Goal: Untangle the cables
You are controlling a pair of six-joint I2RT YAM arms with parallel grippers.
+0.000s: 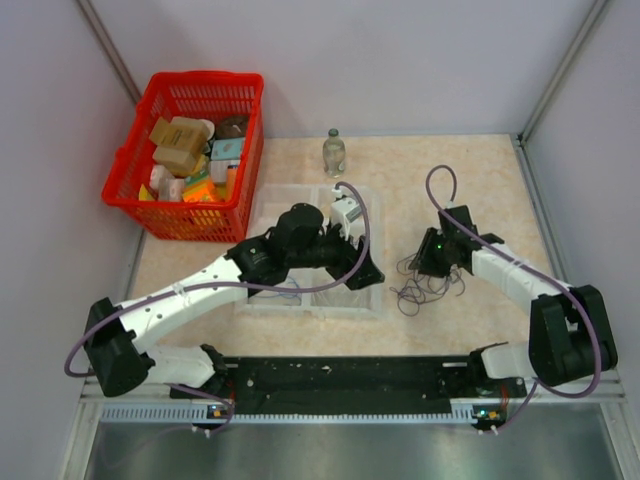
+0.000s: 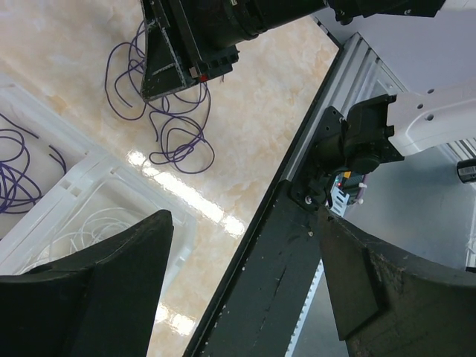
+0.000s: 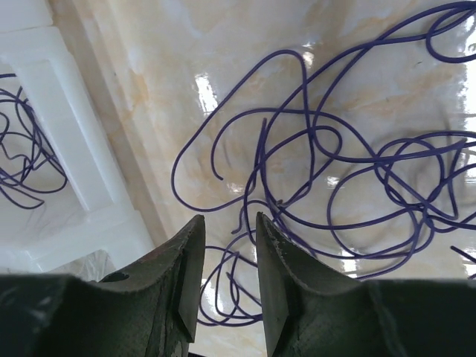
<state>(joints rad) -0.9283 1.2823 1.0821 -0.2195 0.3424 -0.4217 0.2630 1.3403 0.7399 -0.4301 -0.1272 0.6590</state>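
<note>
The cables [image 1: 425, 285] lie as a loose bunch of thin dark purple loops on the beige table, right of centre. My right gripper [image 1: 432, 262] hovers at the bunch's far edge. In the right wrist view its jaws [image 3: 228, 223] stand a narrow gap apart, just above purple loops [image 3: 335, 171], with nothing clamped. My left gripper [image 1: 365, 272] hangs over the right edge of a clear divided tray [image 1: 265, 205]. Its jaws [image 2: 245, 253] are wide open and empty. Its view shows the bunch [image 2: 167, 123] under the right gripper. More purple strands [image 2: 15, 175] and white strands [image 2: 82, 230] lie in the tray.
A red basket [image 1: 190, 150] full of boxes stands at the far left. A small glass bottle [image 1: 333, 152] stands behind the tray. The tray's white wall [image 3: 67, 149] is left of the right gripper. A black rail [image 1: 340, 375] runs along the near edge.
</note>
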